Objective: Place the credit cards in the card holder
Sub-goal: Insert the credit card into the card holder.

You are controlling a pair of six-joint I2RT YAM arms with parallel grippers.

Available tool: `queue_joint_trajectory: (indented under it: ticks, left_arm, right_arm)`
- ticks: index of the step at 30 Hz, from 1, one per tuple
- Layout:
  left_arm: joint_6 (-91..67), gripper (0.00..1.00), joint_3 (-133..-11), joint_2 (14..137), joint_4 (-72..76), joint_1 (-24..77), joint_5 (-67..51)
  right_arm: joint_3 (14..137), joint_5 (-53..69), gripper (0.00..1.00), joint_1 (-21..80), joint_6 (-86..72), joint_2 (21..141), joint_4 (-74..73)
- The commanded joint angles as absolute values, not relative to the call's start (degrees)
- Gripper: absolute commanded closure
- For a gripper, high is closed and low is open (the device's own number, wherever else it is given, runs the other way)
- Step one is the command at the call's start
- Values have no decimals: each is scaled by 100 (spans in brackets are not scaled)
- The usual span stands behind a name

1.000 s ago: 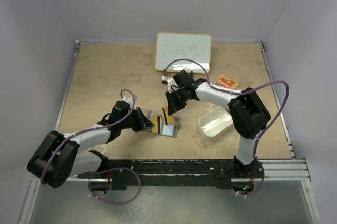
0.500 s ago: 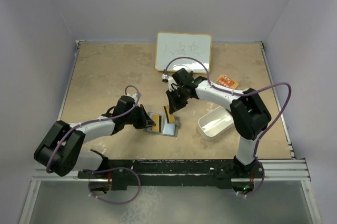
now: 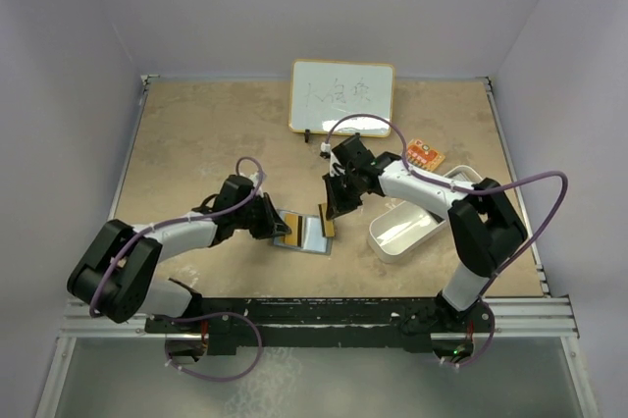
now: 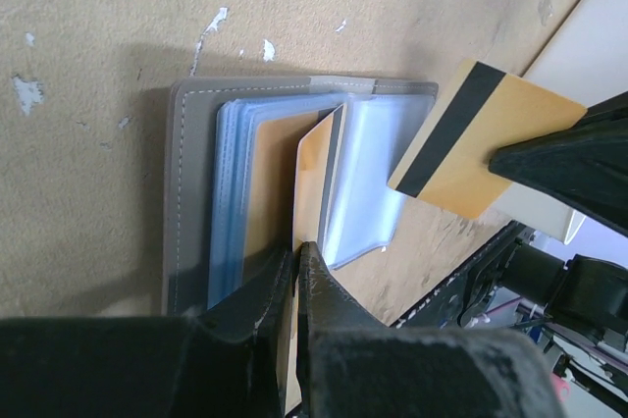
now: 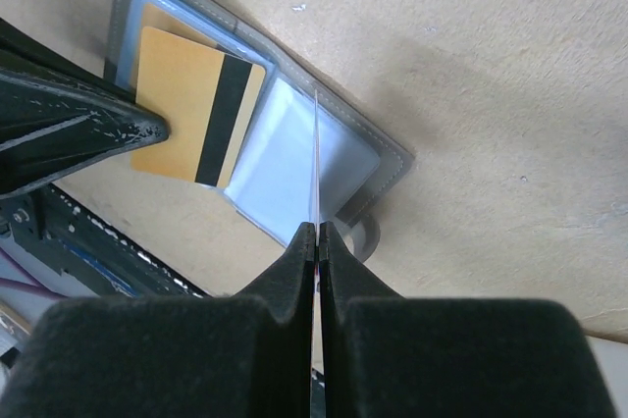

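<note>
Two credit cards are pinched at the open card holder [image 4: 183, 182] on the tabletop [image 4: 98, 26], the left card [image 4: 312, 182] by the left fingers [image 4: 257, 292], the right card [image 4: 471, 148] by the right fingers [image 5: 290, 276]; a collision or missed sleeve is risked by crowding.

Robot lab: walled test table [image 3: 196, 133] (whiteboard [image 3: 341, 96] too)
</note>
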State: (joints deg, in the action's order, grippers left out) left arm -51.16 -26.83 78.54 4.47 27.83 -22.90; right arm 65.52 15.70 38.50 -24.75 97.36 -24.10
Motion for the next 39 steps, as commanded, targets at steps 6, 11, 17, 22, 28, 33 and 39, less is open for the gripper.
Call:
queue_joint_trajectory:
  ticks: [6,11,17,22,28,33,39]
  left_arm:
    - [-4825,100,-3034,8122,206,2836,-2511]
    - [-4731,100,-3149,8207,9,2910,-2511]
    - [-4633,100,-3284,8421,-184,3035,-2514]
    - [-4548,100,-3383,8497,-345,3059,-2383]
    - [-4576,100,-3483,8677,-302,3059,-2325]
    - [-4586,100,-3586,8801,-310,3059,-2325]
    - [-4700,100,-3583,8826,-277,3059,-2182]
  right_arm:
    - [6421,1492,100,3849,-2572,9948,-2154]
    - [6360,1503,100,3843,-2527,10008,-2062]
    - [6313,1434,100,3845,-2480,9987,-2049]
    - [6279,1396,100,3840,-2444,9956,-2040]
    - [6216,1362,100,3835,-2428,9958,-2003]
    - [6166,1362,100,3834,-2426,9964,-1962]
    - [6163,1320,100,3834,-2408,9943,-1992]
